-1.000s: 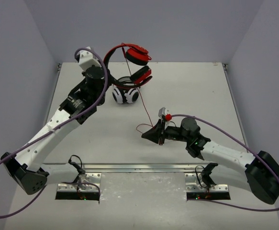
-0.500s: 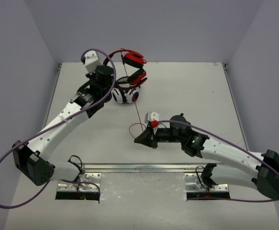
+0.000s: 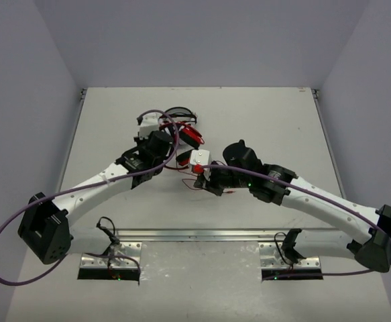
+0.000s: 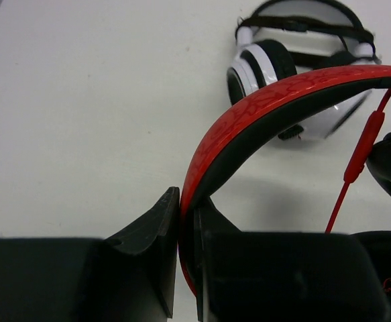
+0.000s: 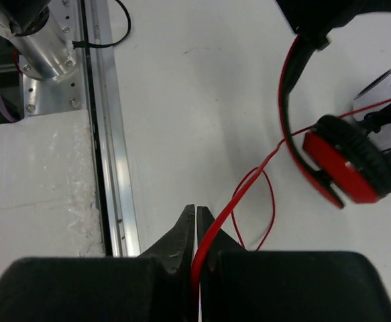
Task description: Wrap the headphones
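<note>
Both arms have swung inward to mid-bench (image 3: 269, 121). The left gripper (image 4: 185, 201) clamps the headband of the red headphones (image 4: 282, 97), now brought near the white-and-black headphones (image 4: 262, 64). The right gripper (image 5: 195, 211) pinches the red cable (image 5: 215, 225), probably shortening slack for winding. Two headsets, one cable.

2 white arms (image 3: 94, 190); black joints (image 3: 44, 231); purple cables (image 3: 156, 111)

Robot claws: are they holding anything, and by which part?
Left claw pinches the red over-ear headphones by the headband; right claw pinches their thin red cable.
</note>
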You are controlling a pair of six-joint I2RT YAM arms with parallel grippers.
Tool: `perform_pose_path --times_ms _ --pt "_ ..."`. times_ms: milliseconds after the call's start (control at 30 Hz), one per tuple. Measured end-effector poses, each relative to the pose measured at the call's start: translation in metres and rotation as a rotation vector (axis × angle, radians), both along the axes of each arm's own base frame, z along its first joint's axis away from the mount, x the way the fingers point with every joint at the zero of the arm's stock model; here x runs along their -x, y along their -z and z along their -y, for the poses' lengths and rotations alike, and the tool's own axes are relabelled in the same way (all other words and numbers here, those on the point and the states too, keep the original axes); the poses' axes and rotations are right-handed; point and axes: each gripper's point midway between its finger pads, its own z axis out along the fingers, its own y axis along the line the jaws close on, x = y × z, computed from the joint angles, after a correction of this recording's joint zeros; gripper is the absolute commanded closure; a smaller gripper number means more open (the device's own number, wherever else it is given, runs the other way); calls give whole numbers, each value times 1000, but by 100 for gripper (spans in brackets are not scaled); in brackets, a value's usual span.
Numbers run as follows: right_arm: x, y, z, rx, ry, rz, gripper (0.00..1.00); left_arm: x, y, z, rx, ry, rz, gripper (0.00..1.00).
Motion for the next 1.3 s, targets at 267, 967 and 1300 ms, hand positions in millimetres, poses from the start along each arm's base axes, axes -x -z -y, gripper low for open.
perform_pose_path --times_ms 267,967,1300 --pt "-22 -36 15 91 42 164 99 42 32 62 -95 266 -35 100" --pt "-118 -41 117 213 440 341 99 118 6 113 -44 657 189 100" --pt "-123 -19 110 196 413 264 99 143 -4 132 -65 773 192 100"
